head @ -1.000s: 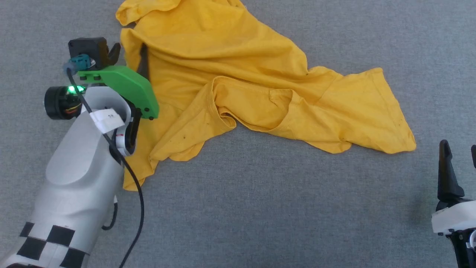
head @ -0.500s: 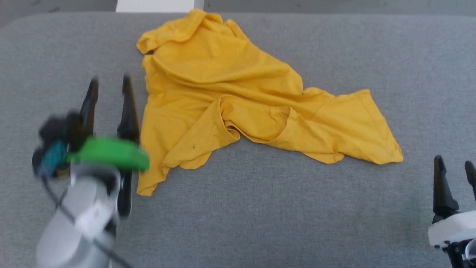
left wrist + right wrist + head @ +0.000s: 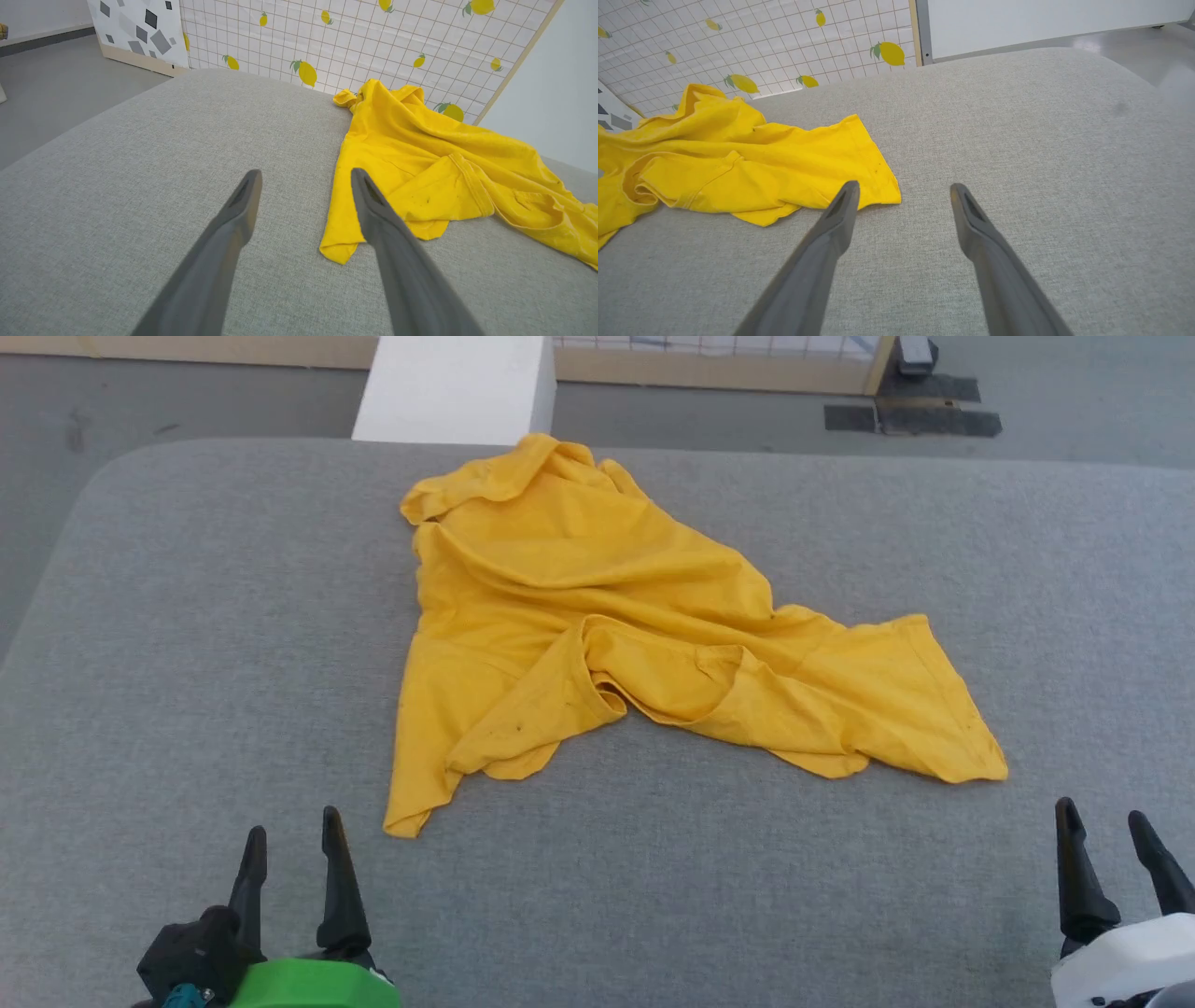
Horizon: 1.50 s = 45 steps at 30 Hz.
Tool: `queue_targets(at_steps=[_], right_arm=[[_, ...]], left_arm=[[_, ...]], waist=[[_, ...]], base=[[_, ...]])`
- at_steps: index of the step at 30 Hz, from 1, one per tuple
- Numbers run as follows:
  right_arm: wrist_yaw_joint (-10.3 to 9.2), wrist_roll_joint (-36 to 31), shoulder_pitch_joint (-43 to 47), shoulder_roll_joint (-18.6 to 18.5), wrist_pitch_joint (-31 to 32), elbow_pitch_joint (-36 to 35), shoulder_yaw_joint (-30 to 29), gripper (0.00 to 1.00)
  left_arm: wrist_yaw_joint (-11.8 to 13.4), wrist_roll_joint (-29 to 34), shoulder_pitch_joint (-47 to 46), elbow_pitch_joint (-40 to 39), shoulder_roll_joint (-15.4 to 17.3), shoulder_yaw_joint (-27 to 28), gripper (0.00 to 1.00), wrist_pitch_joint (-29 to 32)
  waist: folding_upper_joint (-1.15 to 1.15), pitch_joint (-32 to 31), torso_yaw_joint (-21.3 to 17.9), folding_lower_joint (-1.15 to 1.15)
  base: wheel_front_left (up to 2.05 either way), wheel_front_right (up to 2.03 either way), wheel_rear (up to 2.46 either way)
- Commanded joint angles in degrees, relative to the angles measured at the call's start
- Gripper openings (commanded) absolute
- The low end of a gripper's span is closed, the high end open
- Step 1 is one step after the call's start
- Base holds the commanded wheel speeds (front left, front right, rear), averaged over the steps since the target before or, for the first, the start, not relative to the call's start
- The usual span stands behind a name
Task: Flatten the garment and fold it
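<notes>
The bright yellow T-shirt point(image 3: 597, 616) lies crumpled on the grey padded table point(image 3: 187, 644), plain side up, its neck opening near the middle and one corner trailing toward the near left. No tiger print is visible. My left gripper point(image 3: 291, 826) stands open at the lower left, empty, just short of that trailing corner. In the left wrist view the shirt point(image 3: 434, 158) lies right of the open left gripper point(image 3: 306, 177). My right gripper point(image 3: 1102, 817) is open at the lower right, apart from the shirt's right hem. In the right wrist view, the shirt point(image 3: 738, 154) sits left of the right gripper point(image 3: 903, 186).
A white block point(image 3: 457, 387) stands behind the table's far edge, with a lemon-patterned grid screen point(image 3: 373, 42) beyond. Grey floor surrounds the table, whose left corner is rounded. Bare table surface lies in front of and on both sides of the shirt.
The head view has tilted up and back, so the far edge and floor now show. My left gripper has moved away from the shirt's left side and drawn back to the near left.
</notes>
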Motion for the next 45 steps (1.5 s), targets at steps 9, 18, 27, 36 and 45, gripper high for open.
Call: queue_targets(at_steps=[9,18,27,36,45], right_arm=[[-0.08,-5.3,-6.5,0.0,8.5,-3.7,5.1,1.00],[-0.08,-11.6,-20.3,-0.5,21.9,2.5,2.9,1.00],[-0.08,-13.8,-25.3,-4.5,30.3,13.7,0.6,1.00],[-0.08,-10.2,-23.8,-3.7,36.6,19.5,1.0,0.77],[-0.08,-7.4,-24.8,-3.0,33.5,14.7,0.1,0.00]], left_arm=[[-3.1,3.0,-0.6,0.9,-2.1,2.3,1.00,-0.3],[-5.7,3.7,-2.6,2.0,-4.2,2.8,1.00,-0.3],[-7.9,4.8,-5.1,2.7,-5.5,3.5,1.00,-0.3],[-9.3,5.5,-6.5,3.6,-6.4,4.2,1.00,-0.3],[-10.3,5.9,-6.7,4.9,-6.4,5.1,1.00,-0.3]], waist=[[0.00,-1.0,1.7,0.00],[0.00,2.3,3.1,0.00],[0.00,6.3,4.9,0.00],[0.00,7.6,5.3,0.00],[0.00,4.7,3.1,0.00]], base=[[0.00,0.00,0.00],[0.00,0.00,0.00],[0.00,0.00,0.00],[0.00,0.00,0.00],[0.00,0.00,0.00]])
